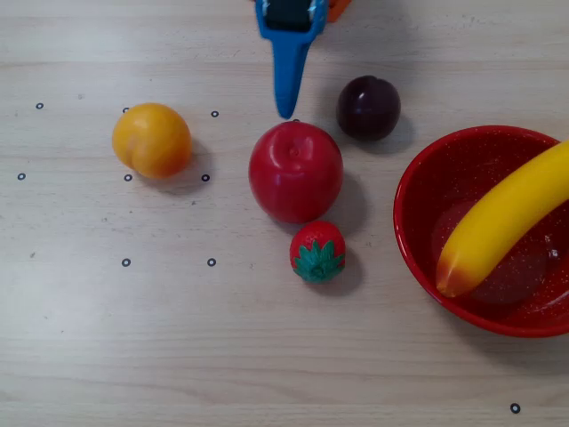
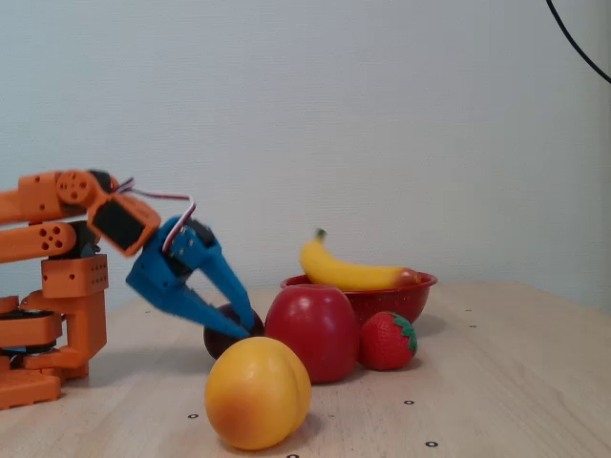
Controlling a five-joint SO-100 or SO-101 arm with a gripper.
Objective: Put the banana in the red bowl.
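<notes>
In the fixed view, nearest stood an orange-yellow fruit [image 2: 258,392], then a red apple [image 2: 312,332]. Beyond, the banana [image 2: 351,272] lay across the red bowl [image 2: 401,298]. The gripper [image 2: 250,324], jaws slightly parted and empty, hovered low over the table [image 2: 496,401].

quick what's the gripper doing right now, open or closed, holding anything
Gripper: open, holding nothing; the banana already lies in the red bowl.
</notes>
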